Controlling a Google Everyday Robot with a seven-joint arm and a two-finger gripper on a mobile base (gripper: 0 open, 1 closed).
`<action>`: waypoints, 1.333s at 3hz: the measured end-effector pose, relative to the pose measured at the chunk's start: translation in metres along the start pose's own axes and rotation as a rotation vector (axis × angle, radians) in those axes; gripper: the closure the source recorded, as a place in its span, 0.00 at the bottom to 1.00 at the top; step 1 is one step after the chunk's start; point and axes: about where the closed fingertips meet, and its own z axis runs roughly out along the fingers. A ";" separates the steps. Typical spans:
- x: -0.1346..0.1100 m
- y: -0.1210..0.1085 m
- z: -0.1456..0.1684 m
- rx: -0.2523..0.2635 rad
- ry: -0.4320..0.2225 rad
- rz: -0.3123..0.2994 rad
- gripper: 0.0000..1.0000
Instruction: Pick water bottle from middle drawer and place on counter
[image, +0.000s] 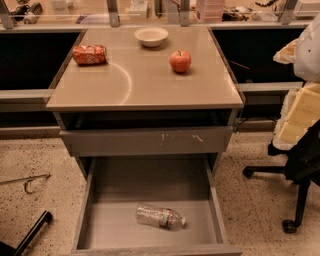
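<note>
camera view: gripper far right; bottle clear of drawer walls.

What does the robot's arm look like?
Only a bit of it shows, at the right edge of the picture. The arm has a smooth, rounded white shell. Below it, the gripper looks pale yellow and blocky, with flat sides. I can't see any cables or markings on either.

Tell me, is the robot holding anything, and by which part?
The gripper is in view and wide open, so it holds nothing. The bottle lies free on the drawer floor, with nothing gripping it.
</note>
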 end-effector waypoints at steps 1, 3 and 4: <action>0.000 0.000 0.000 0.000 0.000 0.000 0.00; 0.002 0.020 0.107 -0.062 -0.190 0.083 0.00; 0.002 0.020 0.107 -0.062 -0.190 0.083 0.00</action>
